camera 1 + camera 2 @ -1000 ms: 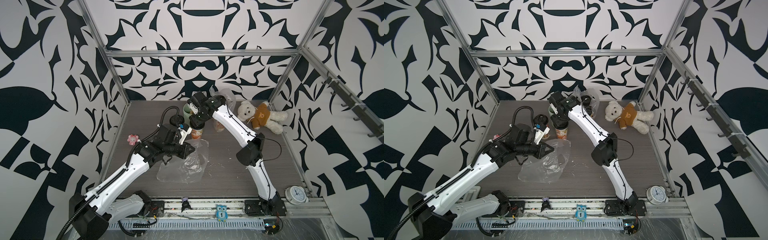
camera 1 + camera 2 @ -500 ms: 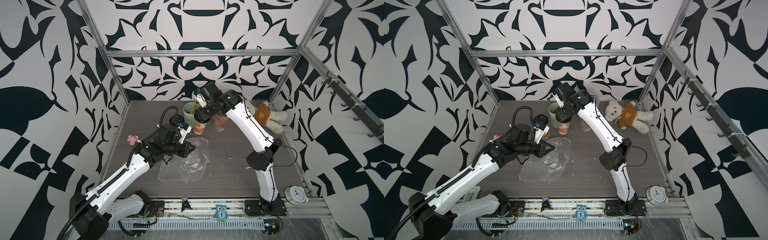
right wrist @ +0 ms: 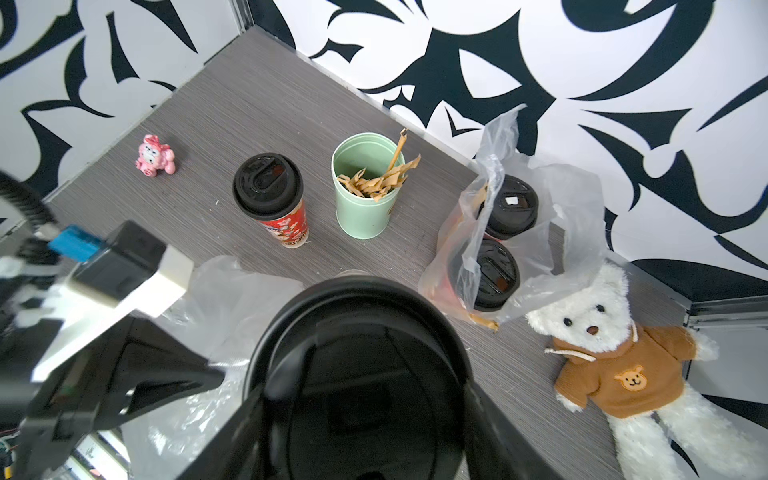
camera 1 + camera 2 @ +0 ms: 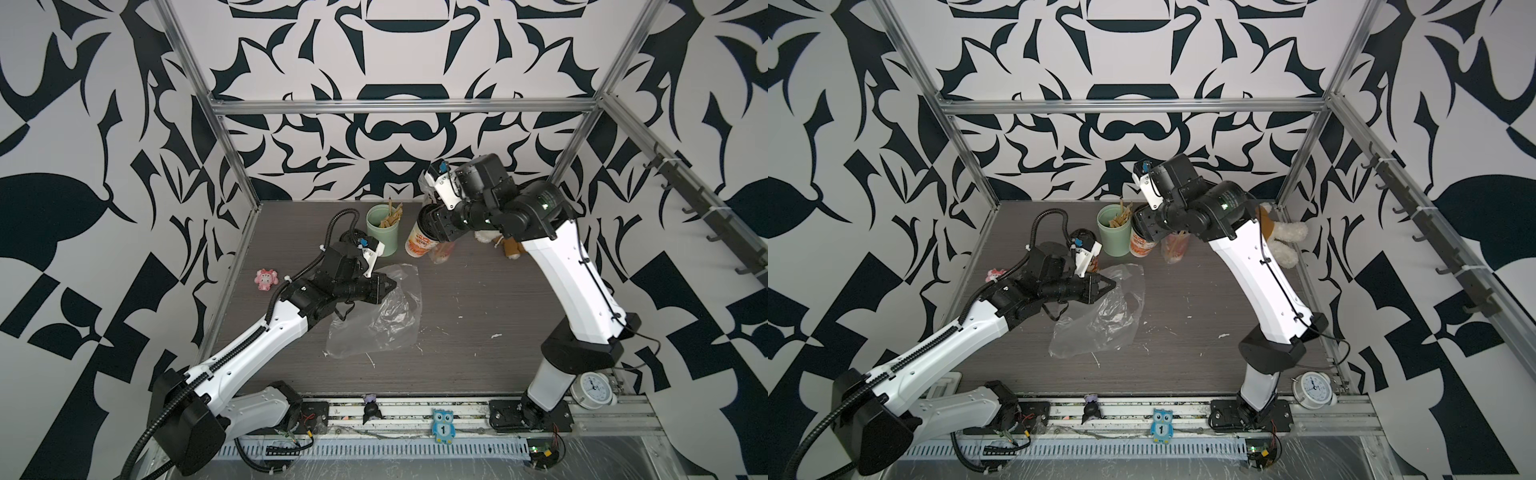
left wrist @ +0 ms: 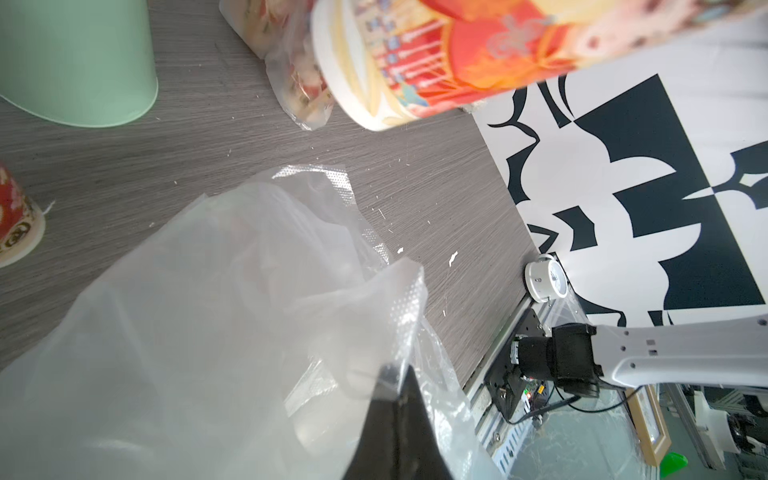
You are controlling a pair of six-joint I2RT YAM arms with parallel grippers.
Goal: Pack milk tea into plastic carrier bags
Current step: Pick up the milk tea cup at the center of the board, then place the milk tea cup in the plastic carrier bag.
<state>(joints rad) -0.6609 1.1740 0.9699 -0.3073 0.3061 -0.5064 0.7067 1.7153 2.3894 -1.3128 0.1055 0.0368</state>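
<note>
Three hazards, ranked. Largest: the empty carrier bag (image 4: 374,324) hangs limp from the left gripper (image 4: 386,286), whose jaws are shut on one film edge, with most of it hanging in the air below the tips. No spread mouth is visible, so a cup lowered now could land on closed film, flatten the bag or drag the edge out of the pinch. Next: the right gripper (image 4: 434,222) holds a milk tea cup (image 4: 417,245) near its black lid (image 3: 357,374), jaws wide around it. The cup is off the table and tilted, base pointing toward the left gripper. A grip that high on smooth paper may let the cup swing or slip. Smaller: the mint-green cup (image 4: 382,232) stands just beside the held cup's base, with a loose cup (image 3: 270,191) beyond it, so a sideways sweep could clip either. Least: the packed bag (image 3: 540,232), just beyond the right gripper with two cups inside, looks out of the way.
</note>
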